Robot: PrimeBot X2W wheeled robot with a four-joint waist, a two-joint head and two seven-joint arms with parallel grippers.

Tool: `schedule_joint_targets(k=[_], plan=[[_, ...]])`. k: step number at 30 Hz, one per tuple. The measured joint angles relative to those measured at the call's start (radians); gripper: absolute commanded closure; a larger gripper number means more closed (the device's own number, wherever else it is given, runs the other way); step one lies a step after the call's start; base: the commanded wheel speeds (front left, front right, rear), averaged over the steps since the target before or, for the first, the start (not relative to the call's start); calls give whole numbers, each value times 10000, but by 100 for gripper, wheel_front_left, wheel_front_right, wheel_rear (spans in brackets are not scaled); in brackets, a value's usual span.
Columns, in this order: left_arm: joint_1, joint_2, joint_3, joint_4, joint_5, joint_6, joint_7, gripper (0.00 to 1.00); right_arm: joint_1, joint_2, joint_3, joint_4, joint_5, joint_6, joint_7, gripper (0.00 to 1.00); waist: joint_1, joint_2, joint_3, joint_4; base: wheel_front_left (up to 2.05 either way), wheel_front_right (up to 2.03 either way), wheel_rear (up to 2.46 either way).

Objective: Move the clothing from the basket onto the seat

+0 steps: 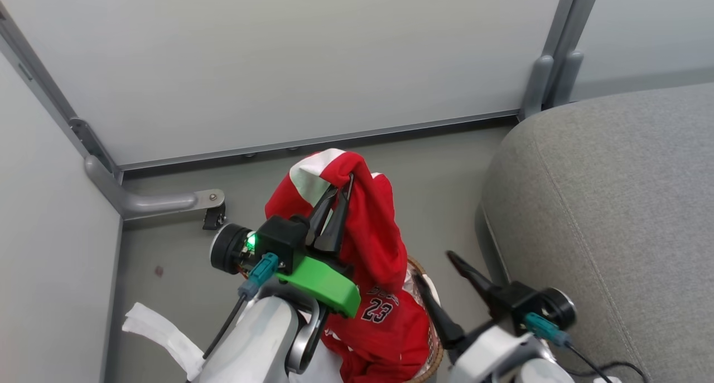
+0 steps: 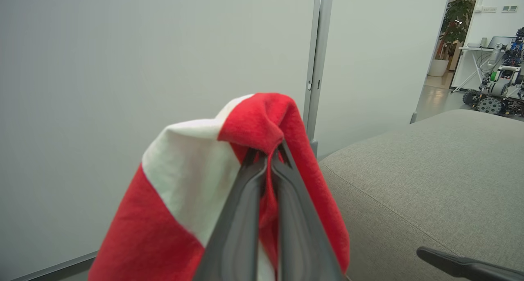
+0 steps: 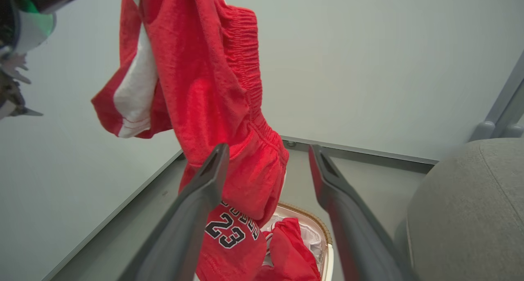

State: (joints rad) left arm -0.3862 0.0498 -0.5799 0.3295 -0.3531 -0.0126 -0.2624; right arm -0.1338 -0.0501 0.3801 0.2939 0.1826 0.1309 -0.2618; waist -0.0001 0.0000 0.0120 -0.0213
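- Broadly, pale partition panels (image 1: pixel 307 54) on grey metal frames wall in a corner of grey floor (image 1: pixel 167 260).
- The seat (image 1: pixel 613 204), a big grey fabric cushion with rounded edge and stitched seam, takes the right side. Nothing red lies on it.
- The clothing (image 1: pixel 374 221), red with a broad white band, hangs in the air above the basket and left of the seat. Its top fold is draped over the fingertips holding it. Its lower end reaches down to the basket.
- More red fabric (image 1: pixel 390 327) printed "23" bunches at the basket. Cannot tell whether it is 1 garment with the hanging piece or a 2nd.
- The basket (image 1: pixel 437 344) sits on the floor just beside the seat's front corner. A curve of its brown woven rim shows, with white liner inside in the right wrist view.
- Left gripper (image 1: pixel 341 185) is raised, its 2 fingers pinched together on the clothing's top fold.
- Right gripper (image 1: pixel 434 265) is in the air near the basket, fingers spread wide, holding nothing.
- A white cloth strip (image 1: pixel 162 333) shows beside the left arm at lower left.
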Motion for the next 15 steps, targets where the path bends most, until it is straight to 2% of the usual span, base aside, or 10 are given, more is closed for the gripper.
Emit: schedule_joint_targets(k=[6, 15], plan=[[-2, 0, -382, -4, -151, 40, 0, 100, -1195, 17, 1267, 299, 190, 2, -2, 0, 0, 0, 19, 263, 0, 0, 0], [-166, 2, -930, 38, -443, 127, 0, 100, -2138, 15, 1517, 1296, -69, 2, -2, 0, 0, 0, 52, 696, 0, 0, 0]])
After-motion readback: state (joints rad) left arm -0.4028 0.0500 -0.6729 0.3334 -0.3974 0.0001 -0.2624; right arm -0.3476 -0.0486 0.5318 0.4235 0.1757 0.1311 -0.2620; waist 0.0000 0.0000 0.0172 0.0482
